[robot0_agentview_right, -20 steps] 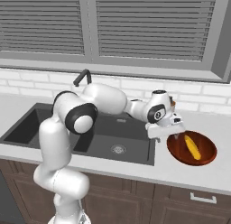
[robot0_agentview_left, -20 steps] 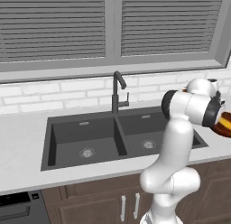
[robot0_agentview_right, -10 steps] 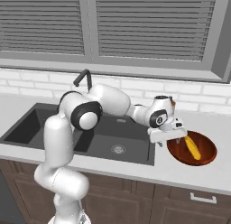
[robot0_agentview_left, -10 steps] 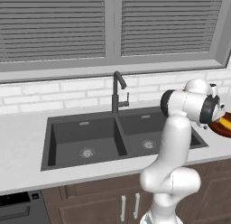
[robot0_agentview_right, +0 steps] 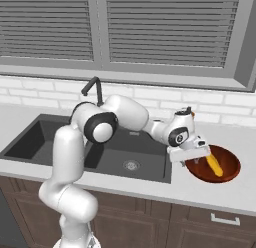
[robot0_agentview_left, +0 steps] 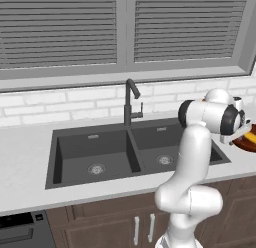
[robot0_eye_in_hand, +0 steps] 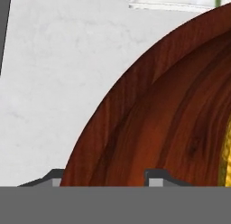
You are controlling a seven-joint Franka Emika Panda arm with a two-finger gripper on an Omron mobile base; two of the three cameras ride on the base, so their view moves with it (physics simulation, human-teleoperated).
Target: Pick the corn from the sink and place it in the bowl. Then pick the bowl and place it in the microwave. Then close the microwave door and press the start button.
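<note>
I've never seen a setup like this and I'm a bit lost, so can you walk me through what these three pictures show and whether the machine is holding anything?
It is a rendered kitchen with a white robot arm. Two pictures come from cameras behind the arm, one on its left and one on its right. The third looks out from its hand.

On the grey counter sits a dark double sink with a black faucet. Beside the sink stands a reddish-brown bowl, and the yellow corn lies inside it.

The gripper is down at the bowl's near rim. In the hand picture its jaws stand one outside the rim and one inside, mid-closing. Whether they already pinch it, I cannot tell.
</note>
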